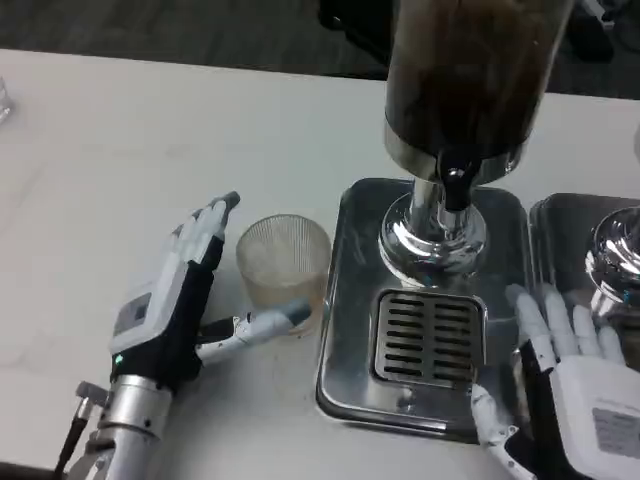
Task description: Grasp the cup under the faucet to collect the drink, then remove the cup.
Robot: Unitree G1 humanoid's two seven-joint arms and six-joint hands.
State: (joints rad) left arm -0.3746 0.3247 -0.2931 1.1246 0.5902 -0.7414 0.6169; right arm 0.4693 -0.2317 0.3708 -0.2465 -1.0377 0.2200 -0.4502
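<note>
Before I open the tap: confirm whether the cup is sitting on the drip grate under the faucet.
No. The cup stands on the white table left of the metal tray, beside the left robot hand, not on the grate.

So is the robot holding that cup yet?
Not yet. The left robot hand is open around the cup, fingers apart beside its wall. The right robot hand holds nothing.

Ribbed clear cup (283, 262), glossy polished metal tray (352, 330), matt white table (110, 170).
</note>
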